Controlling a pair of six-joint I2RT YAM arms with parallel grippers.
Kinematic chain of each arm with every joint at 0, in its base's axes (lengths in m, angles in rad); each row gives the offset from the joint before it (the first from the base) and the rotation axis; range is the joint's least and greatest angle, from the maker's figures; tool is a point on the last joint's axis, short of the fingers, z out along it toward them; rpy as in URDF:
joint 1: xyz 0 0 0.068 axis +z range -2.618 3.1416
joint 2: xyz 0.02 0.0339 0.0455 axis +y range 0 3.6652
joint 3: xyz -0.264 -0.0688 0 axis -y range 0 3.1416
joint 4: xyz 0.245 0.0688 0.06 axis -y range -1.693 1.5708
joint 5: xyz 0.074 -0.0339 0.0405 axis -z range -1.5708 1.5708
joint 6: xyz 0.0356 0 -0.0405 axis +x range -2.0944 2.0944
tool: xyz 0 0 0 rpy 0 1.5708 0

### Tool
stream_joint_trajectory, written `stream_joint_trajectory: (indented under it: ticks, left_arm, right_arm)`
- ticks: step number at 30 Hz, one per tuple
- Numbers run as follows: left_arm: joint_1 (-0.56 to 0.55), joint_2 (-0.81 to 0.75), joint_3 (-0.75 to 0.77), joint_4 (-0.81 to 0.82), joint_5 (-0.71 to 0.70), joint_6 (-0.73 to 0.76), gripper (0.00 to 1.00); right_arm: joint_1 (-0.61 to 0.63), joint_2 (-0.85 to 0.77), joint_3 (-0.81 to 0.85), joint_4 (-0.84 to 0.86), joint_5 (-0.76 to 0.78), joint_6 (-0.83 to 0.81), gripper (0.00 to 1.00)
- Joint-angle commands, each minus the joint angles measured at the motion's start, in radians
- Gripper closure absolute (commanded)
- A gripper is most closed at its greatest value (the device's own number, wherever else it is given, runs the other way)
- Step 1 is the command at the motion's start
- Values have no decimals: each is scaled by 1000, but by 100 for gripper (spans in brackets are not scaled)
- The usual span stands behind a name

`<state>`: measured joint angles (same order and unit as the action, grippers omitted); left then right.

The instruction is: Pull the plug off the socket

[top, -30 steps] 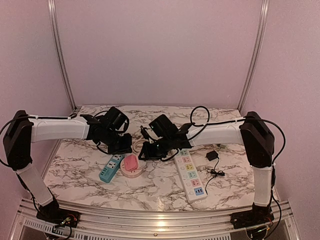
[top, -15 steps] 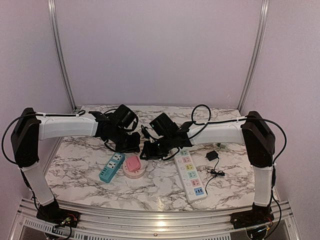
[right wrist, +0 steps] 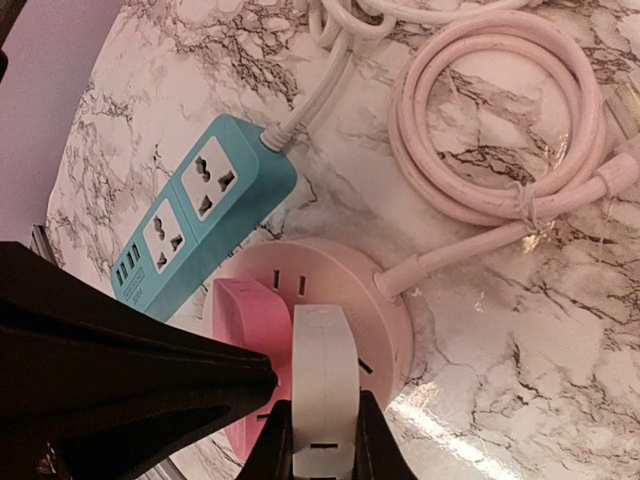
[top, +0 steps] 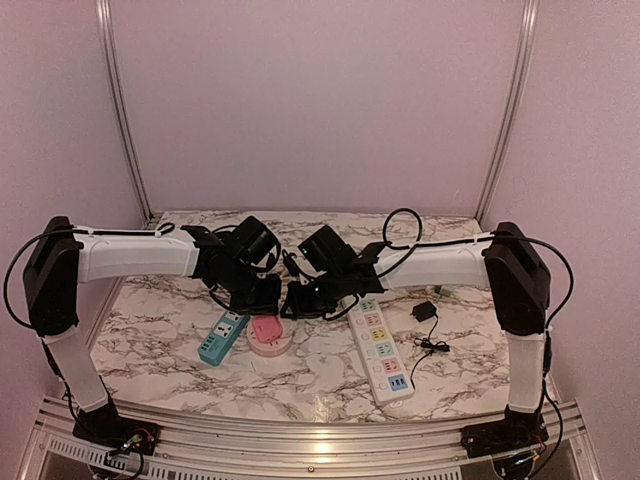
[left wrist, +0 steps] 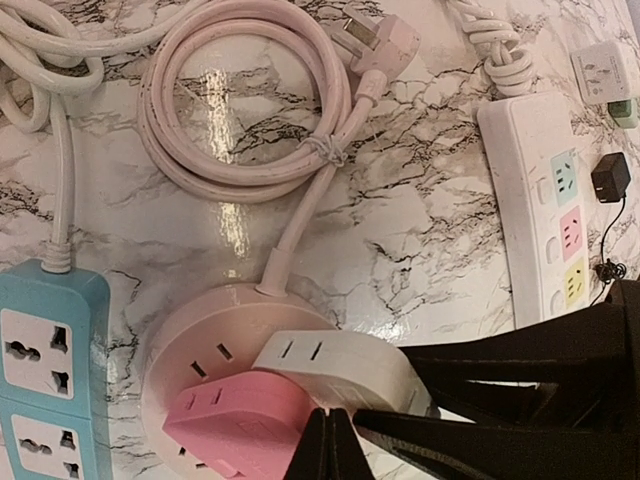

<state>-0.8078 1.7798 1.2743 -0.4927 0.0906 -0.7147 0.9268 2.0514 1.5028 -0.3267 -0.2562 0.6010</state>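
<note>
The left arm (top: pixel 130 258) and right arm (top: pixel 440 265) fold inward, wrists meeting over the round socket (top: pixel 268 342). On it the white plug (right wrist: pixel 324 360) stands on edge, long axis running from the socket's middle past its rim toward the right gripper (right wrist: pixel 324 425), which pinches its sides. The left gripper (left wrist: pixel 330 435), fully closed and empty, aims at the pink plug (left wrist: pixel 240 425) alongside.

Left claw (top: pixel 266 297) and right claw (top: pixel 297 304) just behind pink socket (top: pixel 268 347)

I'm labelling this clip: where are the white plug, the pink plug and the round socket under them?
white plug (right wrist: pixel 325 372), right wrist view, its top face.
pink plug (right wrist: pixel 252 318), right wrist view, its top face.
round socket (right wrist: pixel 345 266), right wrist view, bare top by the cord.
</note>
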Motion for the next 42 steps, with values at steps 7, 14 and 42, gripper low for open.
stream_joint_trajectory:
  ticks: [7,14,42]
  left_arm:
    - [-7,2,11,-99,-46,0,100]
    - [-6,-27,14,-133,-75,1,100]
    - [26,-48,-167,64,4,-35,100]
  right_arm:
    - [-6,-16,6,-34,97,-29,87]
    - [-6,-15,-7,-25,101,-27,87]
    - [-34,-42,-72,29,68,-5,88]
